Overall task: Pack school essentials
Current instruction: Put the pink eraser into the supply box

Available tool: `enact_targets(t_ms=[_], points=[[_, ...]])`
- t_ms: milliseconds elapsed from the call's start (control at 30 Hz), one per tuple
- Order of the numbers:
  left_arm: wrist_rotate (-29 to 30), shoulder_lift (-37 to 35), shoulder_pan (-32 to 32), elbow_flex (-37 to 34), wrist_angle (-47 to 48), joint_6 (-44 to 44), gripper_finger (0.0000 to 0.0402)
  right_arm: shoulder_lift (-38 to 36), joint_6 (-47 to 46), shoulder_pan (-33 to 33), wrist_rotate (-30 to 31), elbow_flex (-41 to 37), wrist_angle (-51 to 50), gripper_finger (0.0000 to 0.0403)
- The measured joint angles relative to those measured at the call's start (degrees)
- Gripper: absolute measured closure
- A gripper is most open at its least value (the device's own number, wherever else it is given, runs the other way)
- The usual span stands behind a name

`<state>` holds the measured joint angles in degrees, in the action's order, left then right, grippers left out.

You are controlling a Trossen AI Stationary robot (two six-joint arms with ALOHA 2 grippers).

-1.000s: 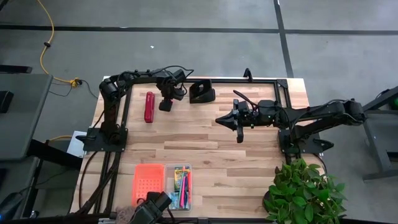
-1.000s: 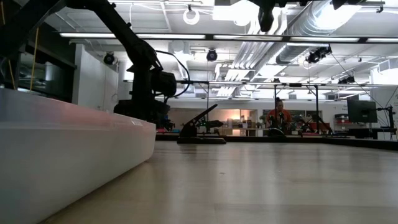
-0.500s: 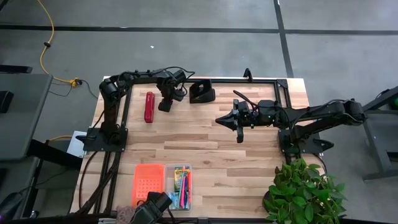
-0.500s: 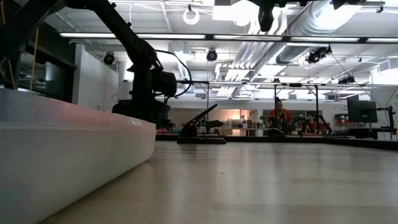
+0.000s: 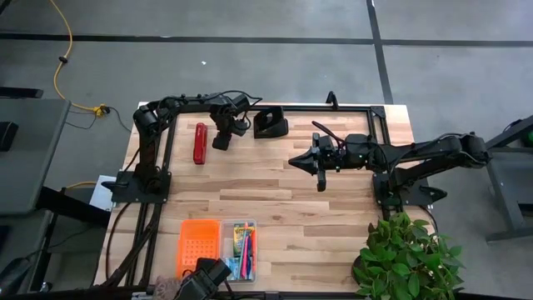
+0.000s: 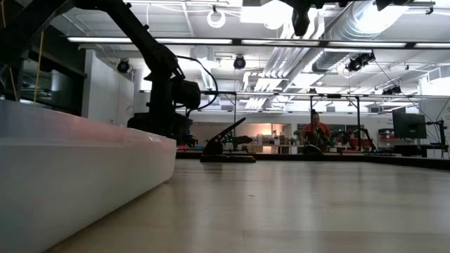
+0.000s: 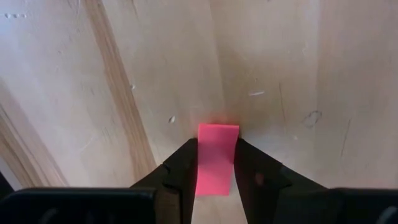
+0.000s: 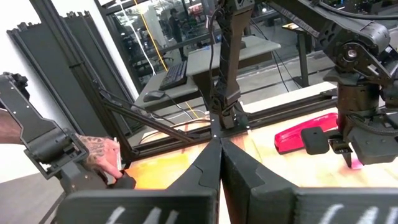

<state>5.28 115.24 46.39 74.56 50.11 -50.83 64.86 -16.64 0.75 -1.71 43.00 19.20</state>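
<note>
Pens and crayon box (image 5: pixel 241 243) already in tray (image 5: pixel 251 265); left end effector (image 7: pixel 214 163) pinching pink eraser (image 7: pixel 216 158) on desk (image 5: pixel 275 187), right end effector (image 8: pixel 220 148) pressed together, idle mid-desk.

eraser (image 7: pixel 216 158) — pink | stapler bar (image 5: pixel 200 143) — red | tray (image 5: pixel 199 247) orange

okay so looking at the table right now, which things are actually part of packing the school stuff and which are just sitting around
Part of the job:
- pink eraser, between the left gripper fingers
- clear case with crayon box and pens
- orange lid beside it

Just lying about:
- red stapler
- black tape dispenser
- potted plant
- right gripper, shut, waiting mid-table
</note>
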Motion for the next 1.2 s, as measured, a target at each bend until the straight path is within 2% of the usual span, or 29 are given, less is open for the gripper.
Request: enact_targets(t_ms=[433,633,833,1033,1100,1200], points=[[0.86,-6.99,0.01,4.70,1.82,3.86,0.0312,0.00,0.26,0.00,-0.01,0.00,-0.17,0.0403],[1.15,-13.13,-0.24,10.13,3.31,10.83,0.0312,0.00,0.63,0.00,-0.03,0.00,-0.17,0.0403],[-8.45,-23.64,-0.26,11.74,1.94,22.29,0.0312,0.00,0.63,0.02,-0.72,0.00,-0.16,0.0403],[-27.31,-33.19,-0.29,11.43,-1.60,37.17,0.0312,0.00,1.13,0.02,-0.91,0.00,-0.15,0.0403],[-32.79,-36.22,-1.20,10.06,-4.49,40.71,0.0312,0.00,1.51,0.02,-0.91,0.00,-0.17,0.0403],[-36.49,-41.29,-3.70,4.89,-11.56,46.12,0.0312,0.00,1.68,0.02,-0.92,0.00,-0.15,0.0403]])
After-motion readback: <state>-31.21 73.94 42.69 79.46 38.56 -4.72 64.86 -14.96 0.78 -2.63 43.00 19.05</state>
